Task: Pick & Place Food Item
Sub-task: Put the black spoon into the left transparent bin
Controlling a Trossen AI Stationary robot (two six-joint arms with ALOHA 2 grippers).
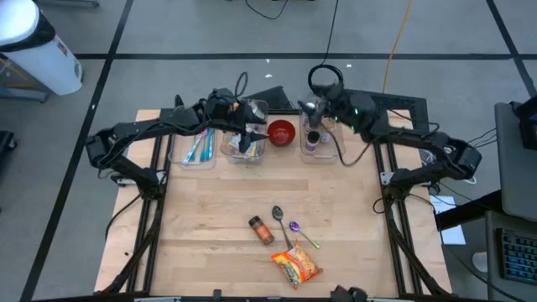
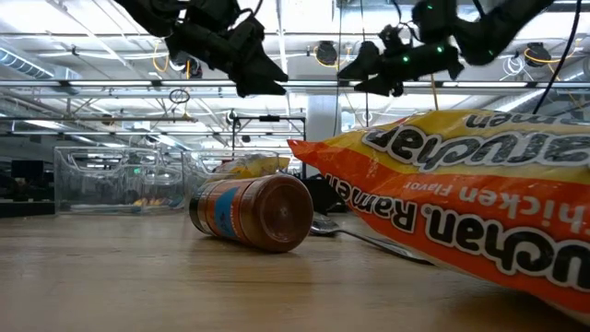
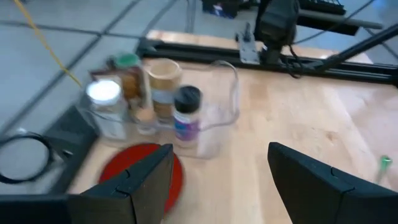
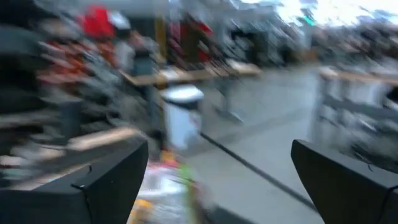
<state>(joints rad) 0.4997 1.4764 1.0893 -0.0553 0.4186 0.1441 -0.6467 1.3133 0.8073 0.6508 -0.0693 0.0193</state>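
Note:
An orange ramen packet (image 1: 295,266) (image 2: 461,203) lies flat near the table's near edge. A brown spice jar (image 1: 261,229) (image 2: 253,212) lies on its side just beyond it. My left gripper (image 1: 252,127) (image 3: 217,155) hangs open above the middle clear bin (image 1: 243,144) at the far edge, nothing between its fingers. My right gripper (image 1: 312,109) (image 4: 217,149) is open and raised over the right clear bin (image 1: 323,144), pointing out toward the room. Both grippers show high at the top of the low view, left (image 2: 249,74) and right (image 2: 369,69).
A red bowl (image 1: 282,132) (image 3: 140,171) sits between the middle and right bins. The right bin holds several bottles (image 3: 152,93). A third clear bin (image 1: 191,149) stands at the far left. A metal spoon (image 1: 278,216) and a purple spoon (image 1: 298,228) lie by the jar.

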